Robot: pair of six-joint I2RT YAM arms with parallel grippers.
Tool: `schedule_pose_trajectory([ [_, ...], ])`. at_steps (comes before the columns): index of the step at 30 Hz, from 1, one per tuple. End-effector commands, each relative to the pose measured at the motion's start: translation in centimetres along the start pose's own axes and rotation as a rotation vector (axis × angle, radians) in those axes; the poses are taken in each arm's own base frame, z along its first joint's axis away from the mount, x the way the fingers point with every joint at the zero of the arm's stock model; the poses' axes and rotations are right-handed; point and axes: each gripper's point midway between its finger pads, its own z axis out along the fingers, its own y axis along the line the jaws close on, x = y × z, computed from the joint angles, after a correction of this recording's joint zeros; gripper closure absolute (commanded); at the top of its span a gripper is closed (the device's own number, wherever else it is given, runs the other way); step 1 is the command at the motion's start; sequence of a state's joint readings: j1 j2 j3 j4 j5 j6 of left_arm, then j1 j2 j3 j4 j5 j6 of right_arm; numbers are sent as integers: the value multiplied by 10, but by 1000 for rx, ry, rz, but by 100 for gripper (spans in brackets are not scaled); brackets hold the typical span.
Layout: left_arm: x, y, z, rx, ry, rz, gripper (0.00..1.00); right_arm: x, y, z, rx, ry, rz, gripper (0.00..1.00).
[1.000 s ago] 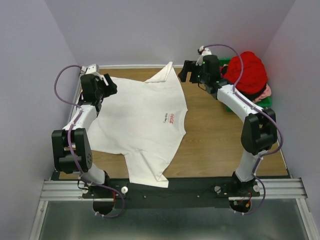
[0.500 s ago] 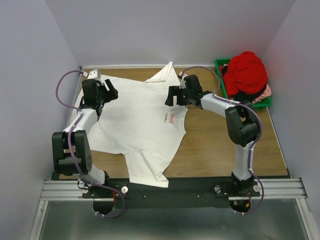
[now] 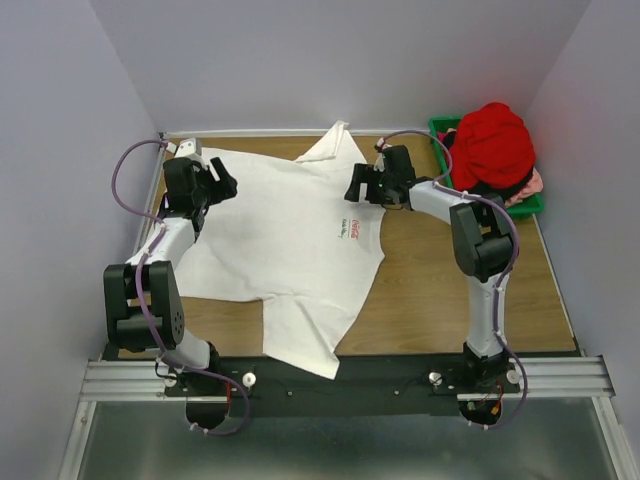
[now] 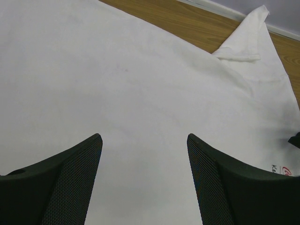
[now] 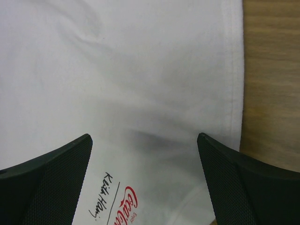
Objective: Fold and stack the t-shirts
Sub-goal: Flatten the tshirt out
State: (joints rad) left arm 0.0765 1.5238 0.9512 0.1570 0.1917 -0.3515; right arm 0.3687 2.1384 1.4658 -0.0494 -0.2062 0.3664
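A white t-shirt [image 3: 280, 240] with a small red chest logo [image 3: 355, 228] lies spread flat across the wooden table, one sleeve pointing to the back [image 3: 332, 143]. My left gripper [image 3: 215, 182] is open well above its left part; the left wrist view shows plain white cloth [image 4: 140, 93] between the fingers [image 4: 70, 178]. My right gripper [image 3: 360, 186] is open over the shirt's right edge near the logo; the right wrist view shows the hem [image 5: 234, 75] and logo [image 5: 126, 206]. A red t-shirt [image 3: 492, 145] is piled in the bin, with pink and dark cloth [image 3: 525, 188] under it.
A green plastic bin [image 3: 438, 128] stands at the back right corner against the wall. Bare wood [image 3: 450, 290] lies to the right of the white shirt. Grey walls close in the table on three sides. One of the shirt's sleeves hangs over the near rail [image 3: 300, 360].
My right arm swung from the bin to the shirt's right side, then slid a little right. The shirt's right edge and logo shifted rightward with it. The left gripper stayed put.
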Motion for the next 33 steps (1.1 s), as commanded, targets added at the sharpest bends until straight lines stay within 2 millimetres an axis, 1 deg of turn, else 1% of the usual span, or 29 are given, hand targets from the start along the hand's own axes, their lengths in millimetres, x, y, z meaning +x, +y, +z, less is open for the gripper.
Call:
schedule_pose_trajectory([
  [1, 4, 0, 2, 6, 11, 13, 19, 29, -70, 8, 183, 107, 86, 0],
  [3, 6, 2, 4, -2, 20, 12, 19, 27, -84, 10, 214, 110, 98, 0],
  [4, 10, 5, 6, -13, 31, 11, 19, 20, -92, 8, 227, 100, 110, 0],
  [6, 14, 8, 8, -25, 44, 7, 19, 16, -104, 6, 250, 97, 124, 0],
  [7, 20, 11, 11, -37, 66, 6, 19, 9, -112, 5, 261, 83, 132, 0],
  [9, 24, 13, 15, -39, 83, 2, 19, 5, -120, 4, 275, 79, 139, 0],
  [10, 29, 15, 20, -40, 101, -3, 19, -3, -124, 3, 278, 63, 141, 0],
  [12, 37, 16, 25, -34, 128, -11, 19, -9, -127, 3, 281, 57, 137, 0],
  [13, 49, 17, 30, -24, 162, -23, 20, -9, -130, 4, 286, 61, 137, 0],
  [14, 49, 16, 34, -13, 169, -25, 20, -17, -132, 4, 296, 46, 132, 0],
  [15, 53, 14, 37, -3, 183, -28, 21, -20, -134, 5, 302, 43, 132, 0],
  [16, 63, 15, 41, 9, 211, -35, 21, -21, -136, 5, 307, 45, 136, 0],
  [17, 61, 14, 45, 15, 212, -35, 21, -19, -141, 7, 312, 52, 142, 0],
  [18, 64, 14, 47, 19, 222, -37, 21, -28, -141, 8, 311, 37, 146, 0],
  [20, 76, 17, 54, 19, 261, -47, 21, -31, -146, 8, 316, 39, 155, 0],
  [21, 77, 17, 61, 26, 272, -48, 21, -33, -150, 9, 322, 38, 160, 0],
  [24, 80, 18, 70, 33, 291, -54, 21, -36, -155, 10, 328, 34, 168, 0],
  [25, 89, 20, 75, 32, 315, -63, 21, -39, -156, 10, 329, 28, 171, 0],
  [26, 91, 20, 76, 32, 328, -66, 21, -39, -157, 10, 329, 30, 173, 0],
  [27, 86, 20, 80, 35, 321, -66, 22, -41, -158, 11, 331, 27, 176, 0],
  [28, 87, 19, 82, 41, 326, -70, 22, -39, -159, 12, 330, 31, 180, 0],
  [29, 86, 18, 87, 43, 331, -74, 22, -43, -161, 12, 331, 24, 184, 0],
  [31, 91, 19, 92, 47, 348, -81, 22, -41, -169, 14, 338, 30, 197, 0],
  [32, 86, 18, 96, 50, 343, -81, 22, -45, -169, 14, 336, 22, 199, 0],
  [33, 87, 19, 98, 51, 346, -80, 22, -45, -171, 15, 336, 23, 206, 0],
])
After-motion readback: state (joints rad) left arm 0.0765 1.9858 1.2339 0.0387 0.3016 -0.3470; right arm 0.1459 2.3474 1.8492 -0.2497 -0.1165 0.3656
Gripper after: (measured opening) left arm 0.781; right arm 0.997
